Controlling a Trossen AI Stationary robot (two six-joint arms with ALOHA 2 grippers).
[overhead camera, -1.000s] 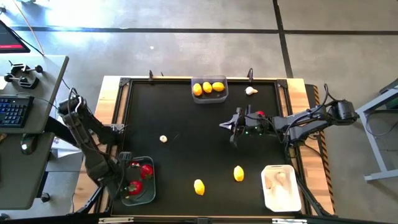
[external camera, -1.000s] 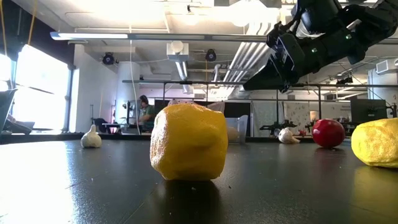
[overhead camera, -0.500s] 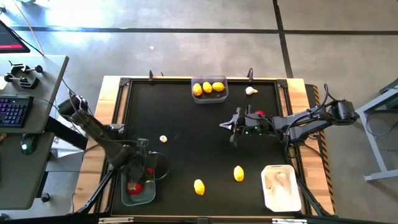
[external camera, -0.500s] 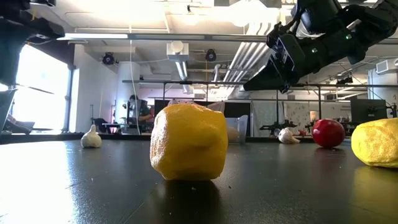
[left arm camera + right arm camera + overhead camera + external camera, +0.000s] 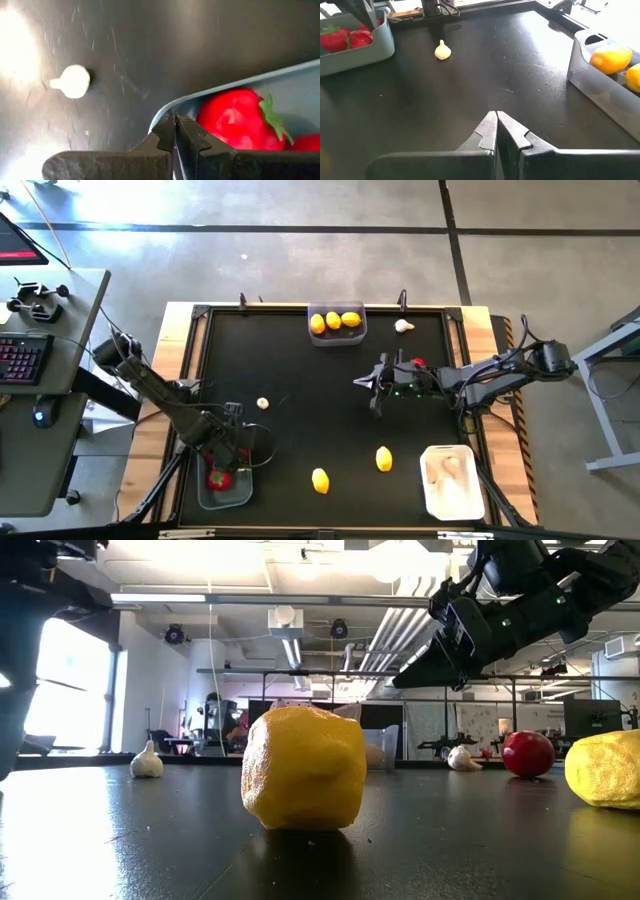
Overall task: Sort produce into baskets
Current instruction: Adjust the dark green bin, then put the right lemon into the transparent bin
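Observation:
A grey basket [image 5: 222,485] at the near left holds red fruits [image 5: 231,120]. My left gripper [image 5: 236,442] is shut above its far rim. My right gripper [image 5: 374,386] is shut and empty, raised over the table's middle right; it also shows in the right wrist view [image 5: 496,122]. A red fruit [image 5: 418,363] lies beside the right arm. Two lemons [image 5: 320,480] [image 5: 384,459] lie near the front. One garlic bulb [image 5: 263,403] lies left of centre and another [image 5: 403,326] at the far right. My left gripper's shut fingertips [image 5: 167,131] stand at the grey basket's far rim [image 5: 165,107], coming from above. I cannot tell whether they touch it.
A grey basket [image 5: 337,323] with three lemons stands at the far edge. A white basket [image 5: 450,480] with whitish pieces stands at the near right. The black table's raised frame [image 5: 195,360] runs round it. Bare table lies between the arms.
My left gripper has swung from the basket's left side toward the table's right, and now hangs over the basket's far rim. The left arm has come into the low view at its left. The produce on the table has stayed in place.

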